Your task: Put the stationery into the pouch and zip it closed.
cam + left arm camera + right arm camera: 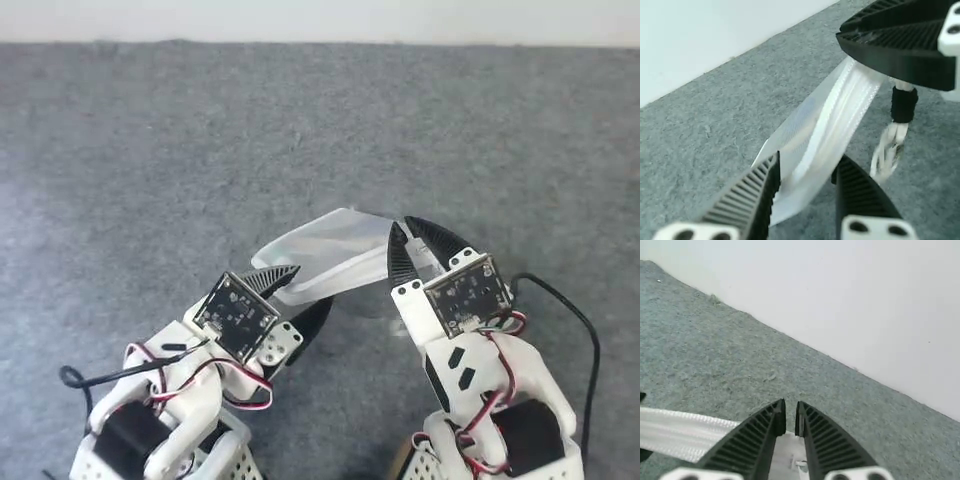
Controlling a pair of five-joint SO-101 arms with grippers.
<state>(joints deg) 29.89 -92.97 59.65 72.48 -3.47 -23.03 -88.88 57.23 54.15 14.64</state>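
You hold the pouch in the right tool.
Left tool is open around its 8 o'clock end; right tool pinches its 3 o'clock end, over the surface.

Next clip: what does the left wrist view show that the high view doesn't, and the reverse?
Left wrist, not high: the zipper track along the pouch, and a zipper pull dangling beneath the right claw. High, not left wrist: red-and-white wiring on the arms and a black cable trailing off. Shared: the pouch gripped by the right claw, with the left claw open around the opposite end, above grey carpet.
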